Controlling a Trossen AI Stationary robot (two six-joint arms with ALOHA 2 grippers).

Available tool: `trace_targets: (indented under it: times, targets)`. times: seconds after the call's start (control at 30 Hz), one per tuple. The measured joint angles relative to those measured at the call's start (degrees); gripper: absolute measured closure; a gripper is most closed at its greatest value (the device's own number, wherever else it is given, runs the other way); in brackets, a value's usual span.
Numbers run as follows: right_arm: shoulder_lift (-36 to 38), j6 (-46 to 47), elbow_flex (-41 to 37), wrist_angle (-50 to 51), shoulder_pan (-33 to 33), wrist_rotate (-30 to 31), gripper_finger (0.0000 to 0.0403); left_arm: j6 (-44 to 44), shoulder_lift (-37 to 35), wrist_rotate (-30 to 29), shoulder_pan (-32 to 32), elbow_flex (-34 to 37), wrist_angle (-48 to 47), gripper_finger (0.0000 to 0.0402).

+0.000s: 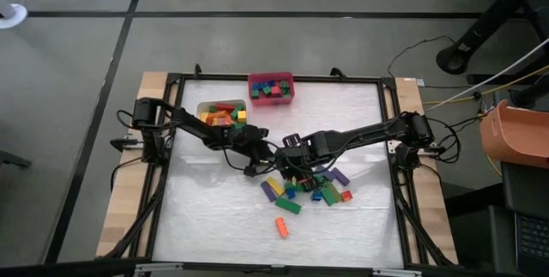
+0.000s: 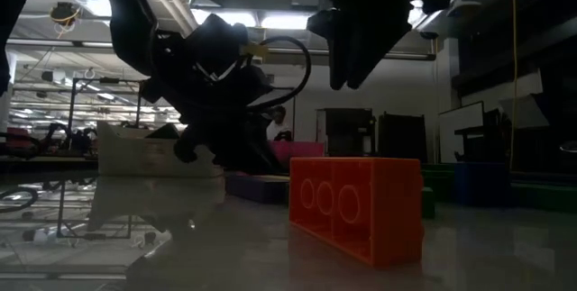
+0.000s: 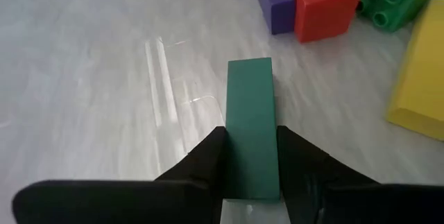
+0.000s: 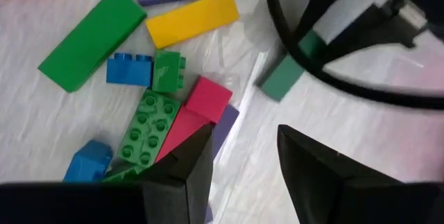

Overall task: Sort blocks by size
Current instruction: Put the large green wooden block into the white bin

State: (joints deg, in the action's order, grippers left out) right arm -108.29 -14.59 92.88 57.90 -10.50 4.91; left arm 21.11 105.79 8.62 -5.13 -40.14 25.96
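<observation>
A long dark-green plastic brick sits clamped between the left gripper fingers, just above the white table.

It hangs beside the loose pile of studded plastic blocks at the table's middle — purple, red, yellow, green. The right gripper hovers over that pile, fingers apart and empty. One orange studded brick lies apart — nearer the front edge.

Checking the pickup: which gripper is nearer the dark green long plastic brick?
Left. The left gripper grips the dark green long plastic brick; the right gripper hovers open nearby.
</observation>
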Motion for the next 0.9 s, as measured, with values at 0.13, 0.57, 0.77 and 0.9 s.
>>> trace_targets:
  times: [0.13,0.57,0.77,0.9]
  targets:
    - [0.02,1.64,0.04,2.72,0.03,0.40,0.0242,-0.79,-2.83,0.03,0.06,0.24,-1.87,0.0308]
    - [0.04,2.50,-0.51,16.04,-0.13,1.97,0.0242,0.30,-22.32,-7.46,-1.18,0.02,-16.04,0.0305]
    - [0.06,-0.87,-4.65,13.80,-0.83,0.41,0.0242,-0.26,-33.84,-19.87,-3.76,0.00,-32.61,0.0304]
    - [0.06,-0.87,-7.85,13.52,-1.14,0.09,0.0242,-2.92,-38.59,-28.09,-6.65,0.00,-42.89,0.0304]
